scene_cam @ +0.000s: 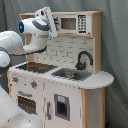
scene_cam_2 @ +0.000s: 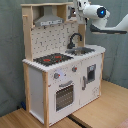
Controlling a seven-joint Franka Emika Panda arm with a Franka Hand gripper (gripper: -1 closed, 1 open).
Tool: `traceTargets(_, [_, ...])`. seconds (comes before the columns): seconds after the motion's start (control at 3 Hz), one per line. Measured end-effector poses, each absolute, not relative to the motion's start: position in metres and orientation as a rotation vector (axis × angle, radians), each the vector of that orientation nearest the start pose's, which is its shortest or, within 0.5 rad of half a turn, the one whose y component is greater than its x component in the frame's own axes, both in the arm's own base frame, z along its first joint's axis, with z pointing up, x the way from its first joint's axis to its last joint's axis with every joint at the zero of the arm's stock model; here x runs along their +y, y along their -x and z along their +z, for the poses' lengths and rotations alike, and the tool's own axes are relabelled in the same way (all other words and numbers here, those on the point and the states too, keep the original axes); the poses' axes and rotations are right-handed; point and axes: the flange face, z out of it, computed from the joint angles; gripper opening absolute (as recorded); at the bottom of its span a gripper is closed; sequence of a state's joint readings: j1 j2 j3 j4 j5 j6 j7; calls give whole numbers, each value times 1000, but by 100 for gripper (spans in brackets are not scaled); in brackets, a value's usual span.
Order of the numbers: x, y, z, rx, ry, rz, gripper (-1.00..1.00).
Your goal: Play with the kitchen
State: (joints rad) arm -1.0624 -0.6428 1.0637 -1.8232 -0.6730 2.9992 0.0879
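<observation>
Toy kitchen [scene_cam: 65, 85] stands upright on a wooden floor [scene_cam_2: 100, 112], tall axis vertical, seen in both exterior views. Its worktop [scene_cam: 97, 79] carries the sink [scene_cam: 70, 75] and black faucet [scene_cam: 82, 59] toward the rounded end, and the red-ringed hob [scene_cam: 36, 66] toward the opposite end.

Arm's wrist is raised to the level of the upper shelf. In the first exterior view the gripper [scene_cam: 50, 20] sits at the top corner of the unit above the hob end; in the second exterior view the gripper [scene_cam_2: 79, 7] shows at the top edge beside the grey hood [scene_cam_2: 47, 20] and pegboard back [scene_cam_2: 52, 37]. State of the fingers: cannot tell, they are not resolved in either view.

Key relation: worktop features lie well below the gripper. Hob, sink and faucet all call for a downward move; the microwave is nearest. Judgement: no contact with the kitchen yet; which feature is the target is unclear.
</observation>
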Motion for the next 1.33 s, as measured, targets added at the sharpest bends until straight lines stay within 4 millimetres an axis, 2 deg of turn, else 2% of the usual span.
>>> traceTargets(0.33, [261,-482,745,786,-1533,1414,100])
traceTargets(0.67, [266,-471,741,769,-1516,1405,100])
traceTargets(1.33, [277,-433,720,745,-1470,1365,100])
